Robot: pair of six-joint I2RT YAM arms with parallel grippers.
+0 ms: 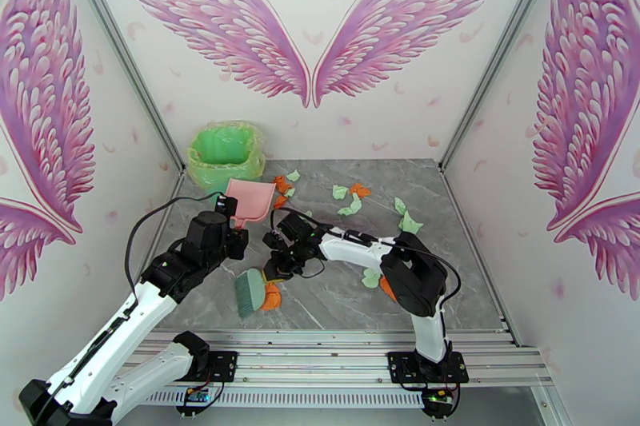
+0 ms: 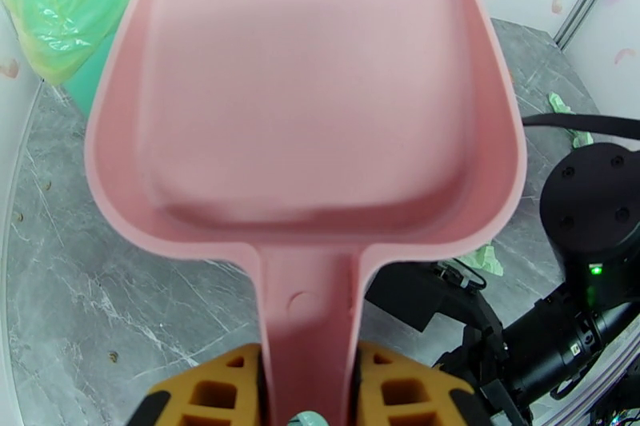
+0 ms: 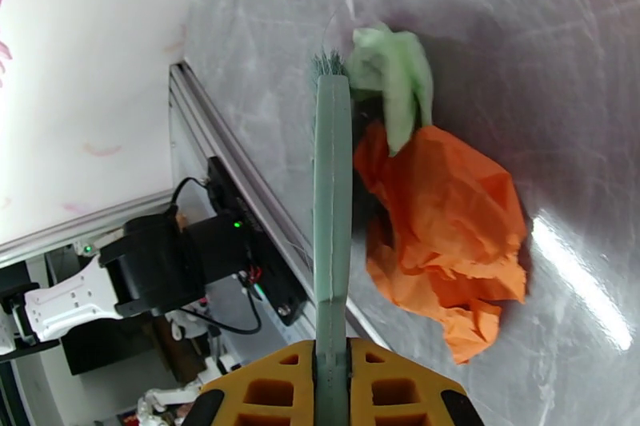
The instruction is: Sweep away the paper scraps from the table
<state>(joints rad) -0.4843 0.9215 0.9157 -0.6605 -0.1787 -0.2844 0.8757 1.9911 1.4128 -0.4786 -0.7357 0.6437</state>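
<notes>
Paper scraps lay spread over the one table, whose grey marble filled the lower middle of your overhead view. One green, bag-lined bin stood at its upper left corner. You had two arms over the table. Your left gripper was clenched on the handle of the one pink dustpan, just below the bin. Your right gripper was clamped on the handle of the one teal brush, low and left of centre, near the front rail. In your right wrist view one orange scrap and one mint scrap touched the brush's right side. Overhead you could count about five orange bits and six mint ones. Most lay in the upper middle of the table, and two lay beside the right arm's elbow.
</notes>
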